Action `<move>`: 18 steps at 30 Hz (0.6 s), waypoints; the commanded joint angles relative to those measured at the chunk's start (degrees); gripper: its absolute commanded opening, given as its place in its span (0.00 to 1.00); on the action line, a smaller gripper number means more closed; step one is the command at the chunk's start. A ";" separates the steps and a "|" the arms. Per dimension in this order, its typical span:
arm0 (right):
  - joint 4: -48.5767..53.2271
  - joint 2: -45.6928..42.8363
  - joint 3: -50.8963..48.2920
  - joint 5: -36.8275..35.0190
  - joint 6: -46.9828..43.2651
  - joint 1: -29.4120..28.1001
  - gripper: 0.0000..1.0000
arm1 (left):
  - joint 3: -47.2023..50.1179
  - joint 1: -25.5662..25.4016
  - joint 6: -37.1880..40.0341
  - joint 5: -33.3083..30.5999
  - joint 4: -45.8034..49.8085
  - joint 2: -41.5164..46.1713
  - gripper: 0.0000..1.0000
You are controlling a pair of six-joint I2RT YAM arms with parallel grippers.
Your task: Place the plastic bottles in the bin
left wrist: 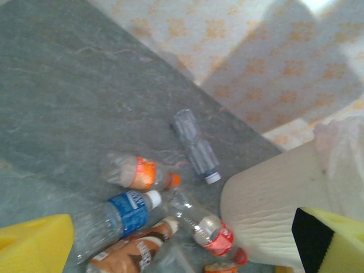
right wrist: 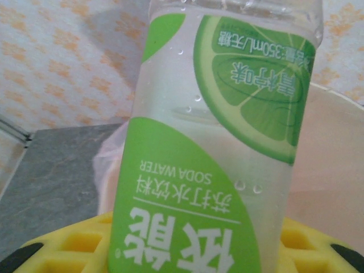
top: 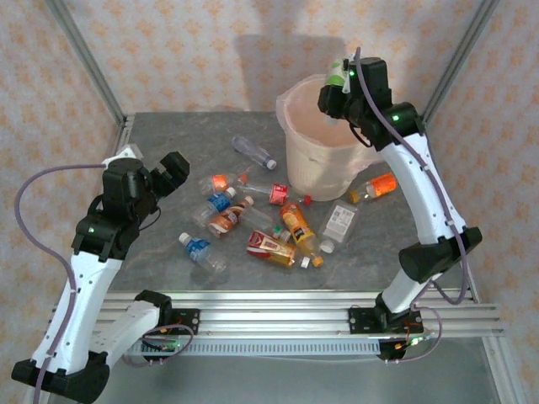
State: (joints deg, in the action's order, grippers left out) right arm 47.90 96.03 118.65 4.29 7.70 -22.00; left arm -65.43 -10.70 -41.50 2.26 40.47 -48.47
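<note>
A green-labelled bottle (right wrist: 216, 142) is clenched in the right hand (top: 335, 91) and is held above the bin (top: 316, 164), toward its far rim rather than over its middle, as far as can be judged from the top view. If the bottle is let go there, the rim could be struck and the bottle thrown out behind the bin, where it would be hard to reach. Droplets are seen on the clear wall of the bottle, so a slip within the pads is possible before the drop is properly lined up. The loose pinkish bag (top: 290, 105) folded over the rim could be caught by the hand or the bottle and dragged, and the bin tipped with it. The left hand (top: 173, 181) is spread wide and grasps nothing, poised over the left of the worktop (top: 168, 135). The other bottles (top: 253, 223) lie crowded together between it and the bin, so neighbours could be pushed or sent rolling by a careless approach.
</note>
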 commanded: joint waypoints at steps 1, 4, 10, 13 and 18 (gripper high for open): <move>4.44 2.71 2.55 0.36 -1.81 1.75 0.27 | 1.64 0.42 1.00 -3.50 5.53 1.70 1.00; 5.22 4.70 3.49 1.59 -1.82 3.45 0.27 | 3.41 0.43 0.59 -4.68 6.88 2.65 1.00; 9.19 11.59 9.04 4.83 -2.80 5.85 0.28 | 6.46 0.42 -0.33 -5.32 8.58 3.36 1.00; 12.67 16.38 13.67 7.78 -4.26 6.06 0.29 | 7.88 0.43 -0.60 -5.67 8.49 3.86 1.00; 21.79 26.04 25.76 10.38 -7.57 6.06 0.29 | 9.82 0.42 -0.96 -6.91 8.55 4.62 1.00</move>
State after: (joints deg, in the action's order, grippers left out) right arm 62.08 118.61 139.20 12.27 3.25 -15.84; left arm -56.45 -10.70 -41.95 -2.00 47.11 -44.80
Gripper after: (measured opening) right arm 0.445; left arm 0.996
